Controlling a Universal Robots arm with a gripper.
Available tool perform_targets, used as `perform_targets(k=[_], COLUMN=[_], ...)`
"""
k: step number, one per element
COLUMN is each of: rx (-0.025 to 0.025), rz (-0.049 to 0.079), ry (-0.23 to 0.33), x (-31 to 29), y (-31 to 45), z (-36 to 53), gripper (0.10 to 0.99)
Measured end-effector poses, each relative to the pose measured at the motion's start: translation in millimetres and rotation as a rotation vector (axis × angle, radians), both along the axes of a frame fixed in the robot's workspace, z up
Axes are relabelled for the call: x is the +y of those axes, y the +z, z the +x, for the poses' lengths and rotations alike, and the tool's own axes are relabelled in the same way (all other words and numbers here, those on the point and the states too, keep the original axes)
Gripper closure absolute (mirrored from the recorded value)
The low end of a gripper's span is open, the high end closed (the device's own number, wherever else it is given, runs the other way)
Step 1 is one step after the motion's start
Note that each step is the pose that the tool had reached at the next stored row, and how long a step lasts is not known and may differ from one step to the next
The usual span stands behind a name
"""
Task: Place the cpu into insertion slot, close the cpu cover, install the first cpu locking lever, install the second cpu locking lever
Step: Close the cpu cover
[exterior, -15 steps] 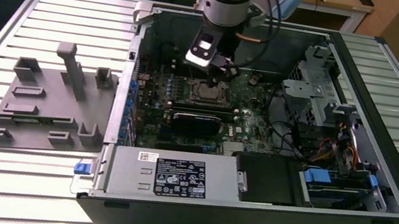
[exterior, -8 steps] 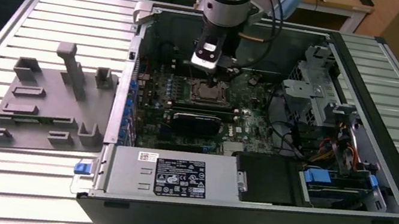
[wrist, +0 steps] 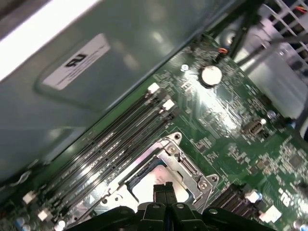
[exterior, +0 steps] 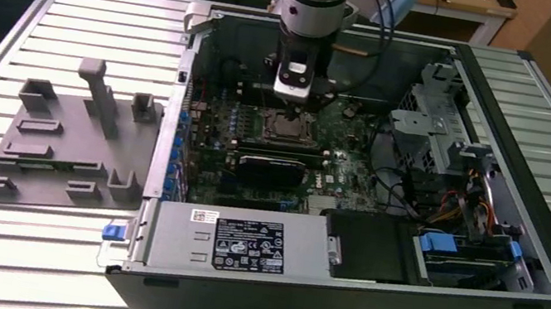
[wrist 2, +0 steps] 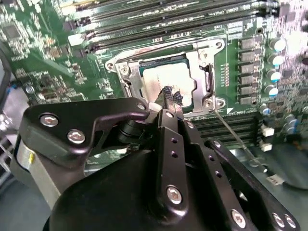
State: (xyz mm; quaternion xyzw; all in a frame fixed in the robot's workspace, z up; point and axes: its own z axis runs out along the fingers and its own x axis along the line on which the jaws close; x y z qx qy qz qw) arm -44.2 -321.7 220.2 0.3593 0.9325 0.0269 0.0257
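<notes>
Hovering just over the cpu [wrist 2: 169, 79], the gripper [wrist 2: 172, 96] is seen pinched closed and empty (chip seated in the insertion slot [wrist 2: 159, 61]); light, stiff, fragile underneath, the chip is judged best held by its edges.

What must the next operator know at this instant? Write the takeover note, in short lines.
The gripper: shut, nothing visibly held, tips just over the chip's edge.
Small flat silver-grey square cpu: seated in the dark square insertion slot on the green board.
Thin silver-grey metal frame cpu cover: lying down around the chip.
Done: cpu placed, cover apparently closed.
Left: both locking levers. One thin metal lever juts away from the socket's corner, apparently unlatched; the other I cannot make out.
</notes>
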Motion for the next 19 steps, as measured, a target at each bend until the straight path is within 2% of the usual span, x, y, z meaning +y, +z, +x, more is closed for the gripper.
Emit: perform_targets(k=[19], rx=[-0.0003], rz=[-0.003], ry=[0.345], x=[0.0], y=[-1.1], z=[0.0], gripper=[0.984])
